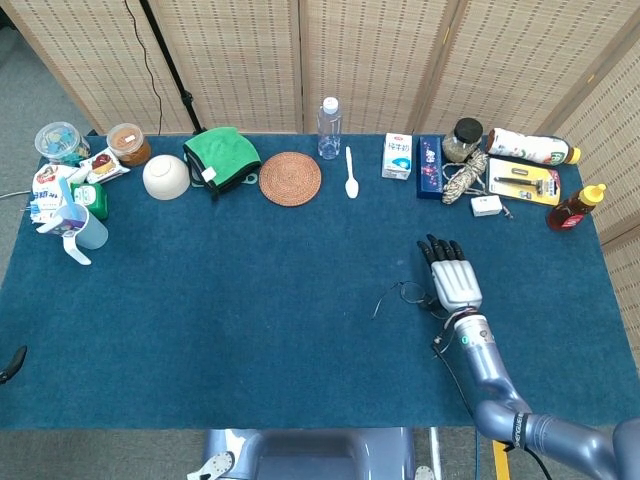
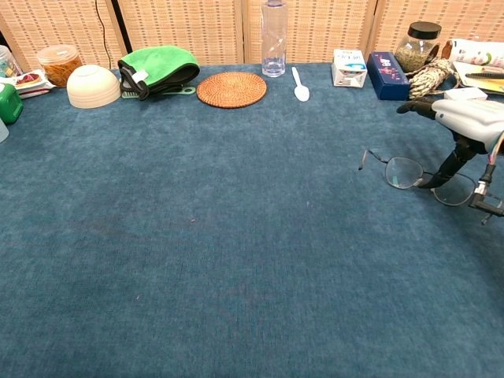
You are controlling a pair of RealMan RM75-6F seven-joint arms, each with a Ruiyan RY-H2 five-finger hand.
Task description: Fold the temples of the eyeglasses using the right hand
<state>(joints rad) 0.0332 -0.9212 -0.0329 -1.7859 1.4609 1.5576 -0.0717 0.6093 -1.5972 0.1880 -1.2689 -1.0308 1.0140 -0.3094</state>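
Note:
Thin wire-rimmed eyeglasses (image 1: 404,294) (image 2: 409,172) hang from my right thumb above the blue table cloth at the right. My right hand (image 1: 456,281) (image 2: 471,118) hovers flat over their right half with its fingers stretched out towards the back. In the chest view the dark thumb reaches down and touches the frame near the bridge. One temple (image 1: 385,300) sticks out to the left; the other is hidden under the hand. Of my left hand only a dark tip (image 1: 10,363) shows off the table's left edge.
Along the back edge stand a bottle (image 1: 328,128), a woven coaster (image 1: 290,178), a white spoon (image 1: 351,172), a green cloth (image 1: 222,155) and a white bowl (image 1: 166,176). Boxes, a jar (image 1: 463,139) and a rope bundle (image 2: 429,79) crowd the back right, close behind the hand.

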